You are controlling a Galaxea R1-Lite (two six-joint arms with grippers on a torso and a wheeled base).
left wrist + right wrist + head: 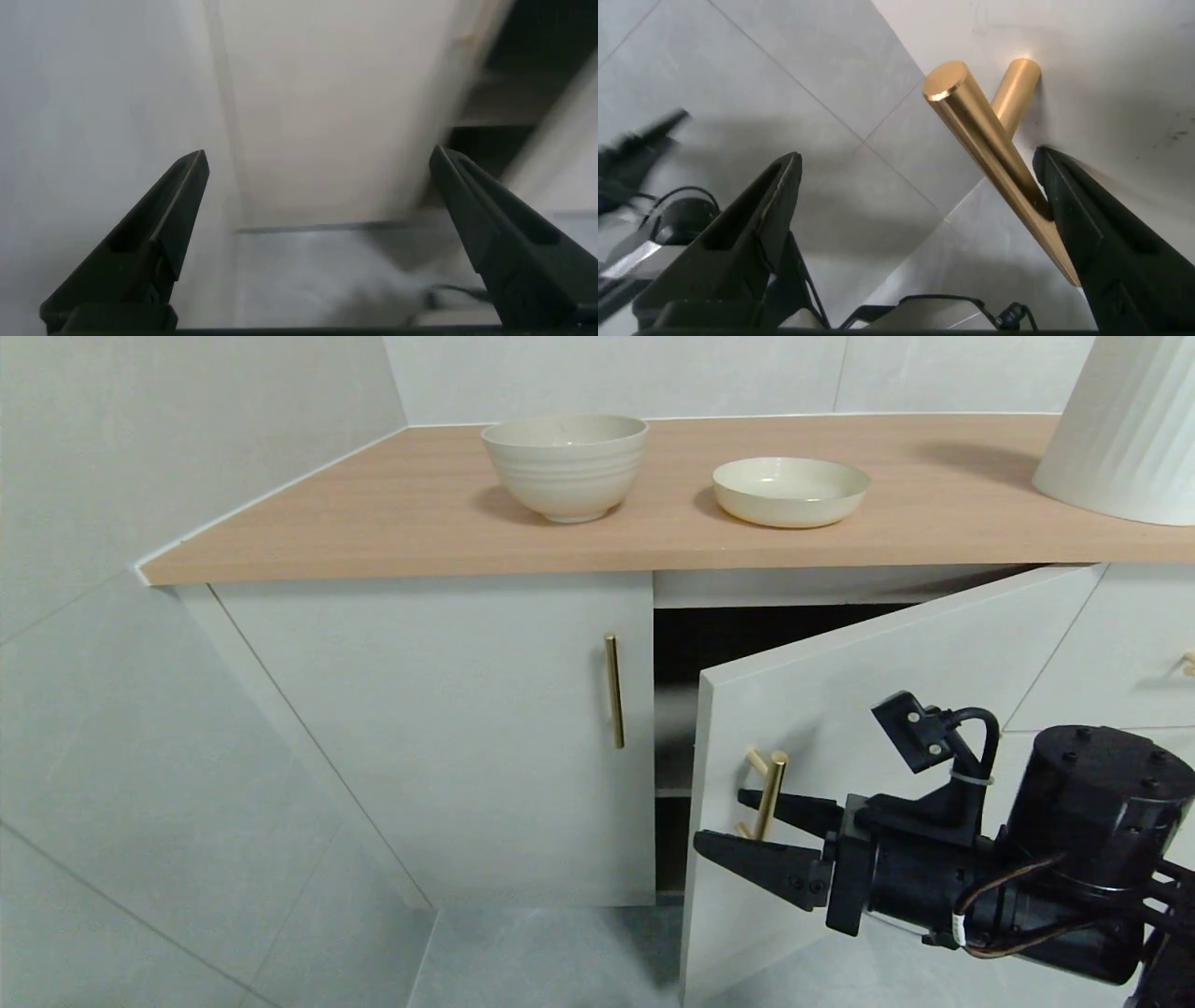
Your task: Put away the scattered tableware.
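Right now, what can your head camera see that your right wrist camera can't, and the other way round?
The head view has the deep bowl and the shallow dish sitting apart on the wooden countertop, plus the closed cupboard door and the dark gap beside it. The right wrist view gives the close-up: the flat round end of the gold handle and the post fixing it on. Both share that handle, the open door it sits on, and the open right gripper with the handle between its fingers.
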